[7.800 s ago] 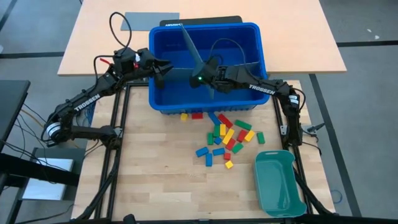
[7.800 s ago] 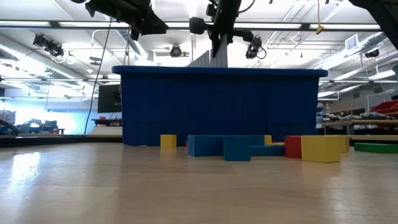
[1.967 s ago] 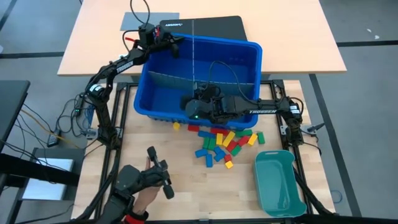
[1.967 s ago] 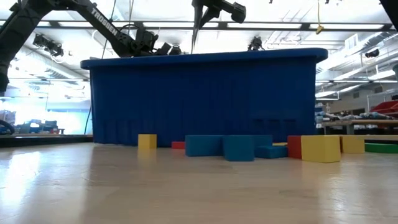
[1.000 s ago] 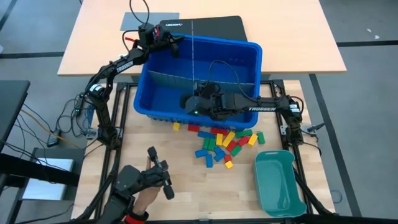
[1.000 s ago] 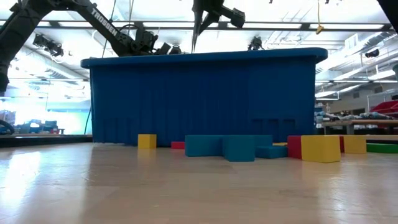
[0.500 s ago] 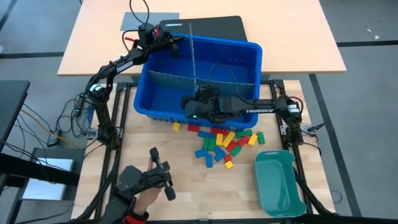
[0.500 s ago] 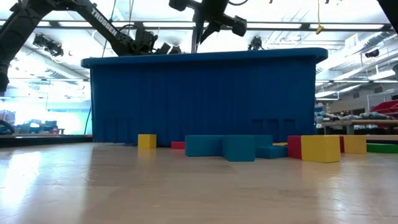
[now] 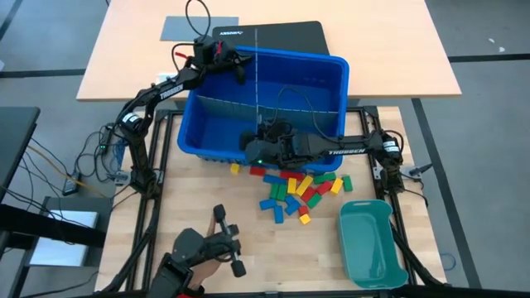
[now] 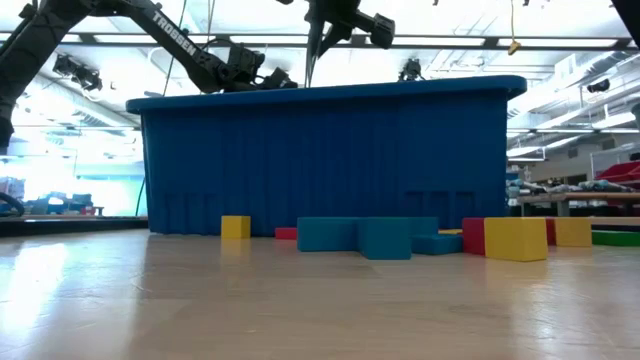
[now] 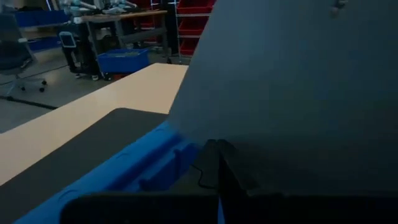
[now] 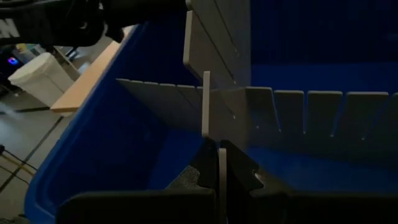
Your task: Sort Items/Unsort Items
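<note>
Blue plastic walls of a large bin fill the middle of your counter, and both arms reach over it. Your left tool sits at the bin's far rim, pressed together on the top edge of an upright grey divider sheet that runs front to back. Your right tool is high above the bin near its front wall, fingers pinching the near edge of that same sheet where it crosses a second grey slotted divider spanning the bin side to side. The toy blocks, red, yellow, green and blue, lie scattered on the wood just in front of the bin, untouched. To their right rests a teal tray. At the front edge of the counter, a person's hand holds a dark controller.
</note>
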Action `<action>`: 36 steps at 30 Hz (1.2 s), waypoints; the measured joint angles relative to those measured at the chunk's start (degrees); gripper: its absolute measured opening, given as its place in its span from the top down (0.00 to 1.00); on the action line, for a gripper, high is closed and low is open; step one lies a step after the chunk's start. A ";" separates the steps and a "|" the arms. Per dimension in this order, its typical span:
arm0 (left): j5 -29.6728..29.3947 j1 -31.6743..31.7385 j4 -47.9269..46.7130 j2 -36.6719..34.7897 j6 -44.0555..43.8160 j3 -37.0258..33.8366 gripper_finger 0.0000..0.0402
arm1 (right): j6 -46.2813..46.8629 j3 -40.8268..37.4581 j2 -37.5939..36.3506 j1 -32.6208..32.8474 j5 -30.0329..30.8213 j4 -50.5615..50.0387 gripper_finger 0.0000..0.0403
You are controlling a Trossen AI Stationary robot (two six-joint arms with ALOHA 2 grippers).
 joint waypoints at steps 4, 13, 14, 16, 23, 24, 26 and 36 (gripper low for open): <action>-0.02 -0.33 0.11 0.01 0.22 0.00 1.00 | -0.01 0.09 -0.09 -0.17 -1.03 0.10 1.00; -0.20 -0.31 0.52 0.01 0.30 0.00 1.00 | 0.57 0.11 -0.15 -1.07 -4.12 0.46 1.00; -0.58 -0.31 0.68 0.01 0.31 0.00 1.00 | 0.85 0.11 -0.15 -1.07 -4.27 0.48 1.00; -1.03 -0.31 0.87 0.01 0.35 0.00 1.00 | 1.12 0.11 -0.15 -1.07 -4.53 0.48 1.00; -2.25 -0.31 1.11 0.01 0.39 0.00 1.00 | 2.64 0.20 -0.15 -1.22 -6.42 -0.14 1.00; -2.37 -0.31 1.10 0.01 0.42 0.00 1.00 | 2.73 0.20 -0.15 -1.22 -6.56 -0.15 1.00; -2.72 -0.31 0.94 0.01 1.24 0.00 1.00 | 2.84 0.20 -0.15 -1.10 -6.90 -0.19 1.00; -4.04 0.11 0.10 -0.03 1.48 0.02 1.00 | 2.14 0.20 -0.09 -0.76 -7.28 -0.76 1.00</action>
